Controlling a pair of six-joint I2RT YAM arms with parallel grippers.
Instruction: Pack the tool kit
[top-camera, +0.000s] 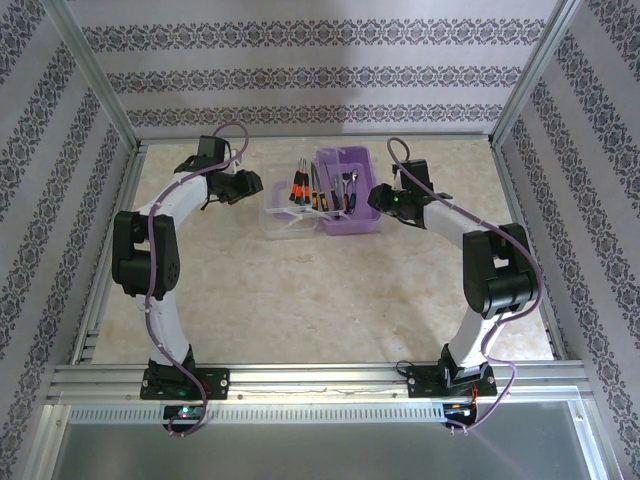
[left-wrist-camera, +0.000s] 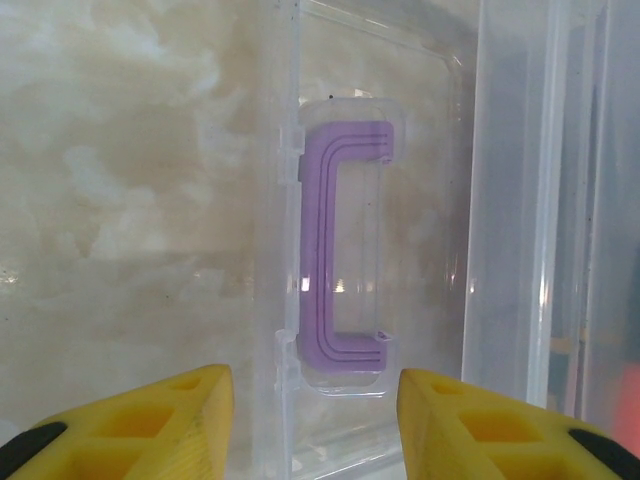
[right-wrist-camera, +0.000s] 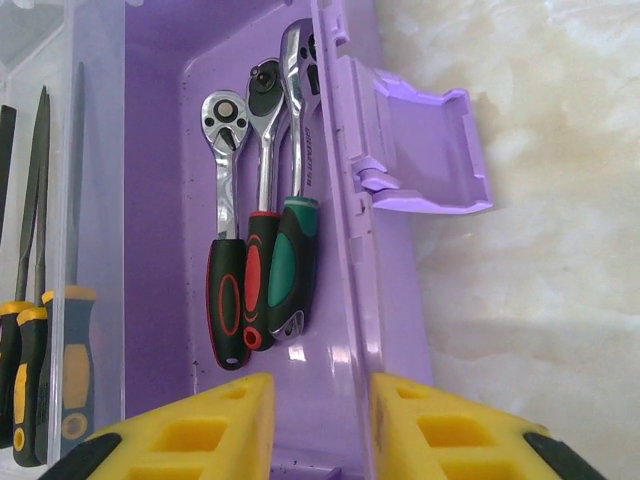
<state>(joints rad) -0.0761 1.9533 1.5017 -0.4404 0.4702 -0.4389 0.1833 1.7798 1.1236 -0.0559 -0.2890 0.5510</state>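
Our left gripper (left-wrist-camera: 315, 400), jaws parted, straddles the free edge of the clear lid (left-wrist-camera: 420, 200) just short of its purple handle (left-wrist-camera: 325, 250), so we judge the step to be folding the lid over and should close squarely on the rim. The tool kit (top-camera: 345, 215) lies open at the far middle of the table (top-camera: 300, 300), lid spread left of the lilac base (right-wrist-camera: 160, 150), where three ratchets (right-wrist-camera: 262, 200) lie flat. Our right gripper (right-wrist-camera: 322, 400), jaws likewise apart, straddles the base's right wall beside the open latch (right-wrist-camera: 430, 150); we should pinch it firmly so the base cannot skid.
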